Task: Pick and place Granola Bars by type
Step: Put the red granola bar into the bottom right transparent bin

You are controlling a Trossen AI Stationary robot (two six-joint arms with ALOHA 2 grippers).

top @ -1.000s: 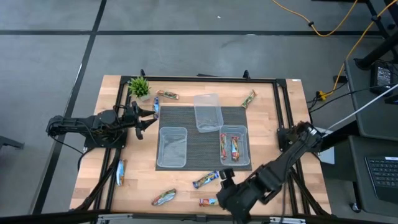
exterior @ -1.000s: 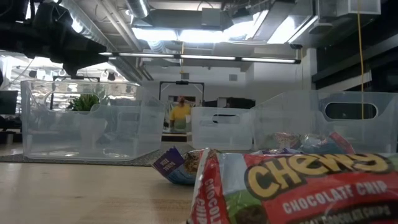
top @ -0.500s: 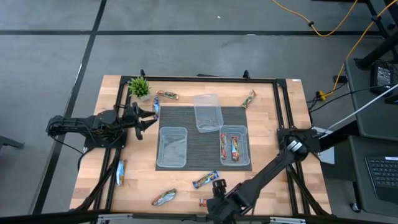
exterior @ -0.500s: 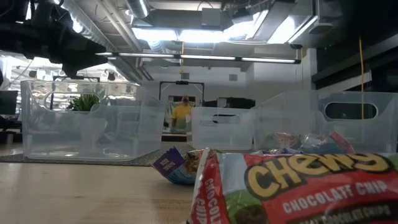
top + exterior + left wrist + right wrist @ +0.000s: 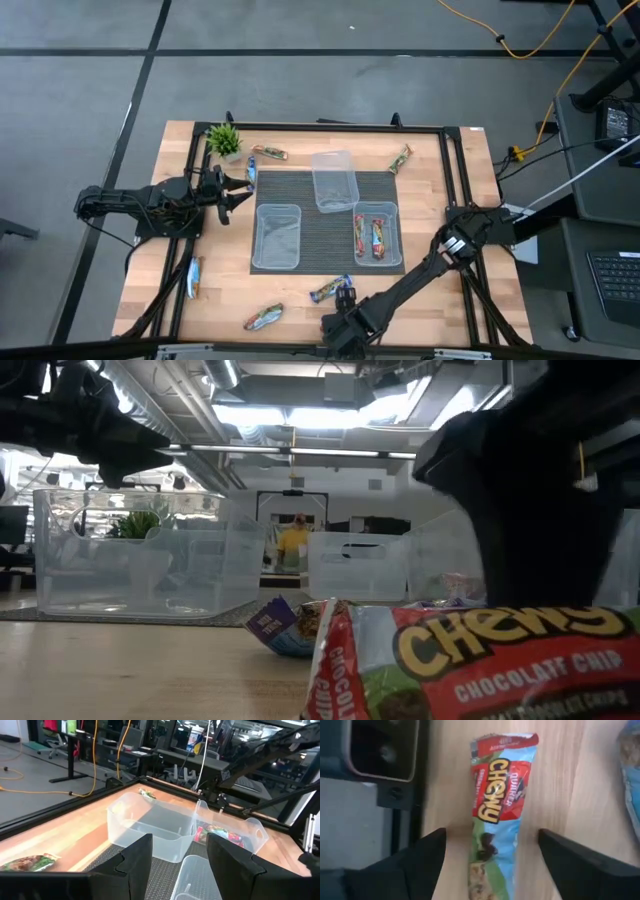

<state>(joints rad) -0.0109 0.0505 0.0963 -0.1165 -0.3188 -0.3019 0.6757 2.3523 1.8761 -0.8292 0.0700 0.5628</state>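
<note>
"CHEWY CHOCOLATE CHIP" on bar wrapper (image 5: 470, 660), possibly "QUAKER" above (image 5: 502, 800)

1. We count three clear tubs: one (image 5: 278, 237), another (image 5: 334, 180), and a third (image 5: 377, 233).
2. We count six bars outside the tubs from above: one (image 5: 269, 153), a second (image 5: 401, 158), a third (image 5: 251, 172), a fourth (image 5: 193, 277), a fifth (image 5: 263, 318), a sixth (image 5: 330, 289).
3. We see two more bars inside one tub: one (image 5: 359, 238) and its neighbour (image 5: 378, 240).
4. We see one more bar (image 5: 500, 815) in the right wrist view. That makes nine.
5. We count one green plant (image 5: 224, 140).
6. We count one dark mat (image 5: 318, 225).
</note>
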